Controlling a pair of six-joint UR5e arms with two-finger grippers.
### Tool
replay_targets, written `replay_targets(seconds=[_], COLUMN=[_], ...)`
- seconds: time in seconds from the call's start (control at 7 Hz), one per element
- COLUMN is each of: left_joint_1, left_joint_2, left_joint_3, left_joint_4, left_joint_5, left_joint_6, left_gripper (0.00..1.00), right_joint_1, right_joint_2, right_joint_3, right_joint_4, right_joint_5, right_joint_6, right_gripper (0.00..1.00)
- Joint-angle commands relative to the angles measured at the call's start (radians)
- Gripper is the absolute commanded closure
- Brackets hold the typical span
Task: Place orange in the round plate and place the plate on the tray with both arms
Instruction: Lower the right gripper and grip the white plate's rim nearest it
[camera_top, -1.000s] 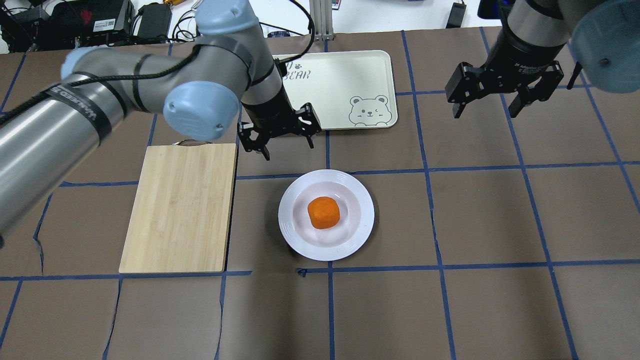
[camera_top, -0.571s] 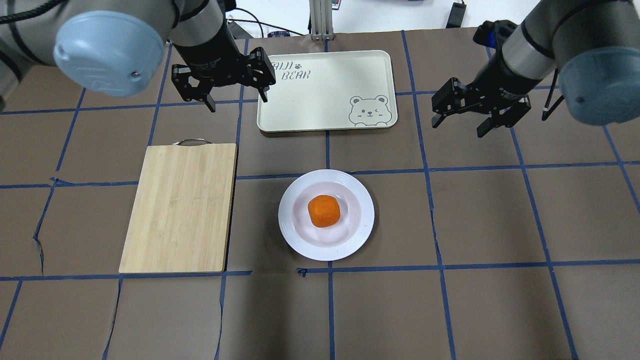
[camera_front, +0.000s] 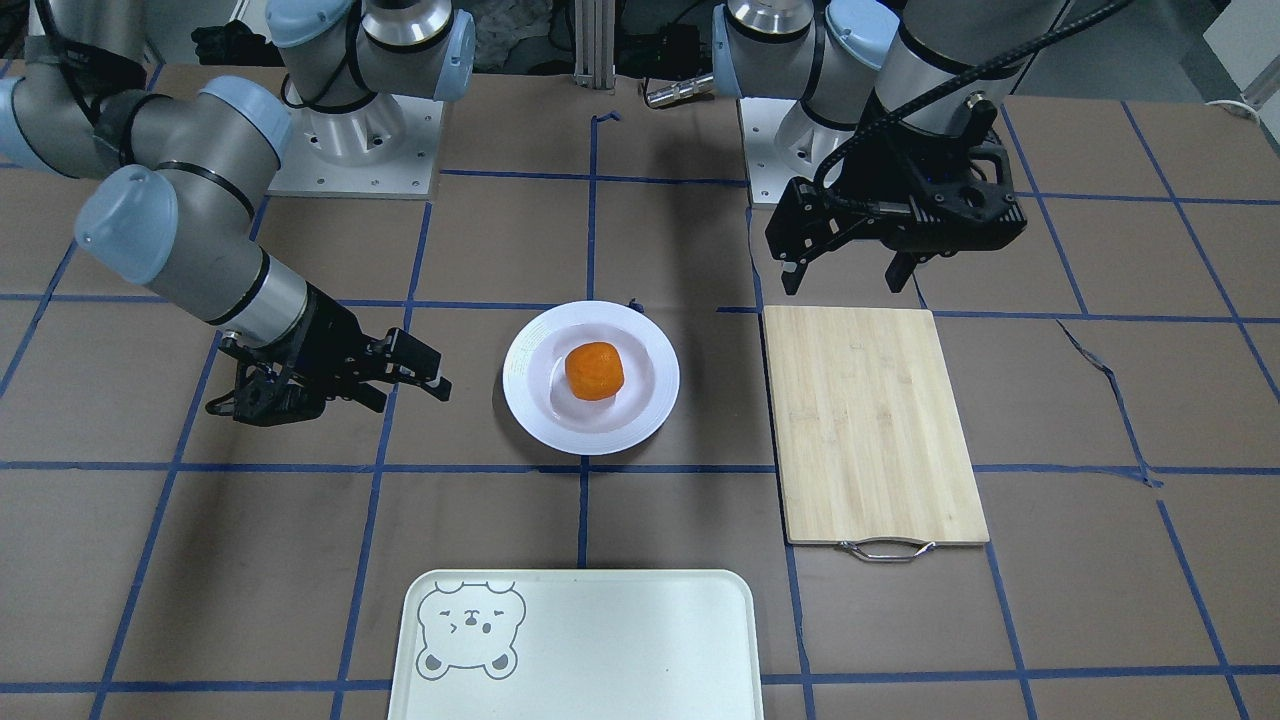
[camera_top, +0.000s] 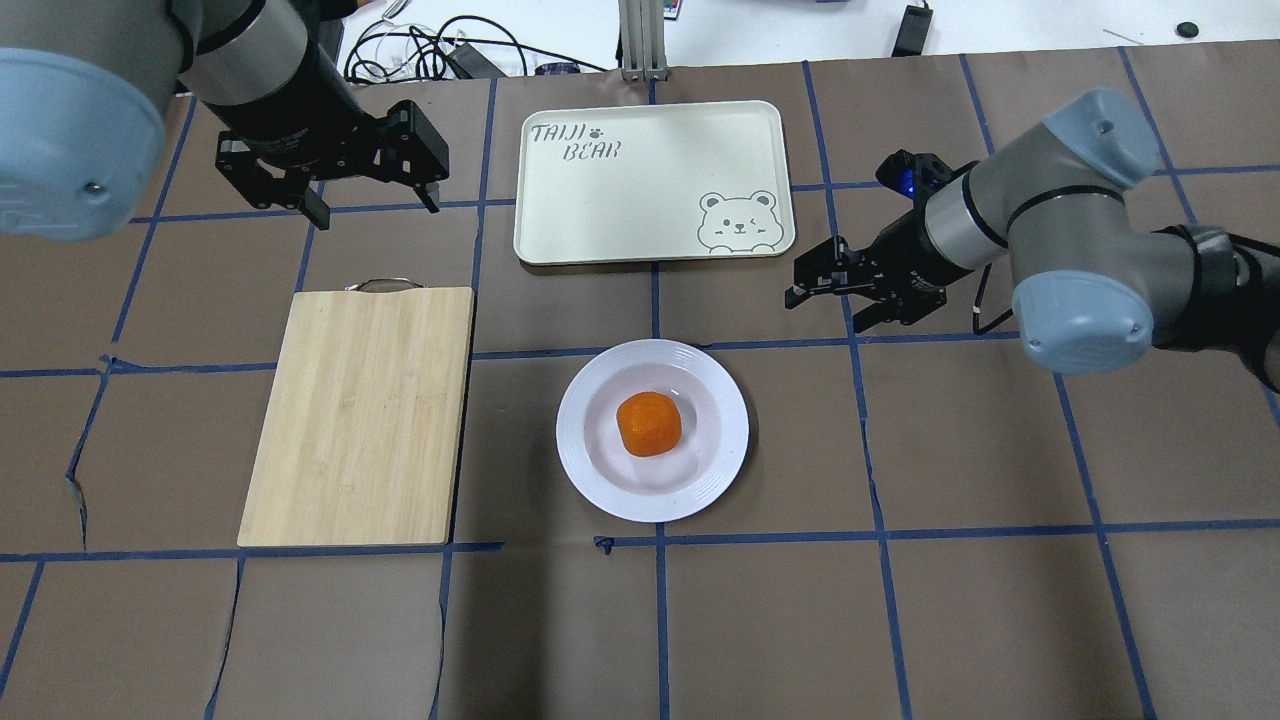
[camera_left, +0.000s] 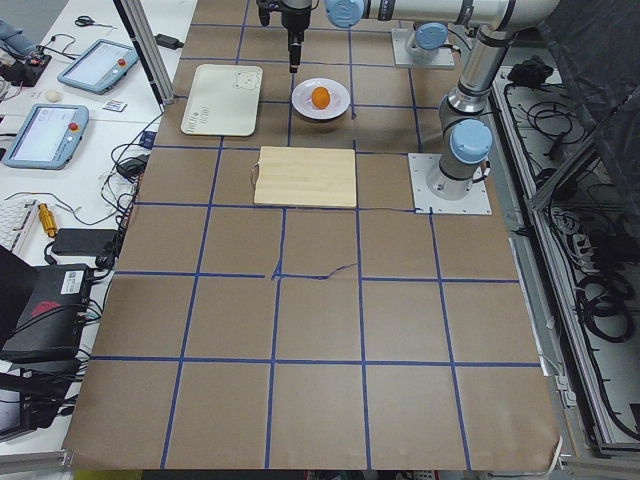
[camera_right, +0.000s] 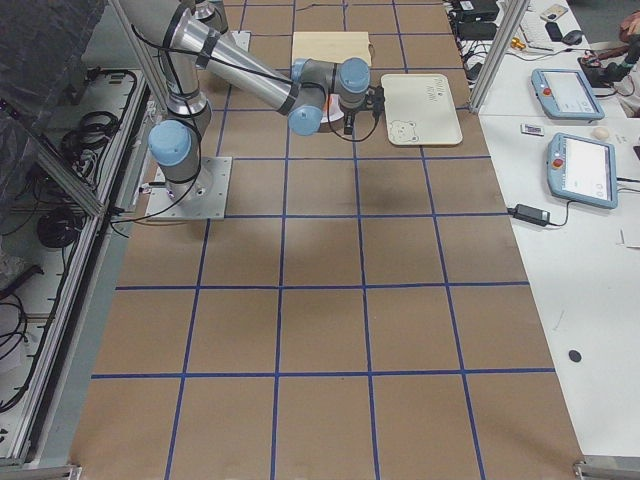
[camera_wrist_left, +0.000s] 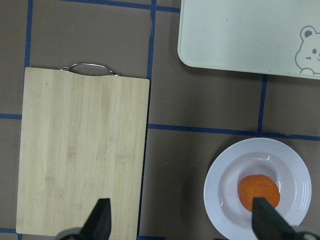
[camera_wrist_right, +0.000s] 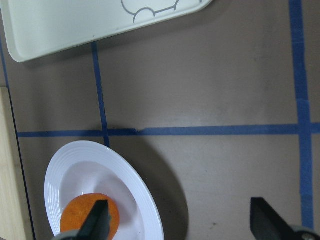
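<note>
1. Surface: table (camera_front: 600, 230) covered in brown paper with a blue tape grid. Cables and equipment lie beyond its far edge.
2. Front-facing view: the orange (camera_front: 594, 371) sits in the sunken centre of the round plate (camera_front: 525, 400). The tray (camera_front: 620, 640) is bare and well apart from the plate. A bamboo cutting board (camera_front: 870, 420) lies near the plate. The right gripper (camera_front: 412, 396) is low and near the plate's side, not touching it. The left gripper (camera_front: 843, 278) hangs over the table near the board's handle end, well apart from the plate.
3. Overhead view: both grippers are spread and empty. The plate rests on the table, short of the tray.
4. Exterior left view: the plate and orange show small, near the tray but not on it.
5. Exterior right view: the plate is largely hidden behind the right arm (camera_right: 250, 72). The tray is bare.
6. Left wrist view: jaws wide apart, nothing between them. The board, the plate with the orange and a tray corner lie below.
7. Right wrist view: jaws wide apart, nothing held. The plate lies off to one side.
8. Status, as judged: the orange-in-plate step is done. Not yet done: the right gripper takes the plate's rim, lifts the plate and sets it on the tray.
</note>
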Motion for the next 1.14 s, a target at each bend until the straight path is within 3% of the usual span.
replay_targets(seconds=[0.0, 0.43, 1.0], left_joint_1=[0.013, 0.033, 0.035], left_joint_2=[0.058, 0.048, 0.048], left_joint_3=[-0.071, -0.064, -0.064], left_joint_4=[-0.032, -0.015, -0.007], left_joint_5=[0.073, 0.072, 0.071], left_joint_6=[0.007, 0.016, 0.016], left_gripper=[0.0, 0.0, 0.0], right_joint_1=[0.03, 0.096, 0.099], right_joint_2=[0.078, 0.115, 0.179], right_joint_3=[0.069, 0.083, 0.131], right_joint_4=[-0.175, -0.215, -0.253], right_joint_5=[0.077, 0.085, 0.216], right_joint_6=[-0.069, -0.137, -0.139], right_gripper=[0.0, 0.03, 0.05])
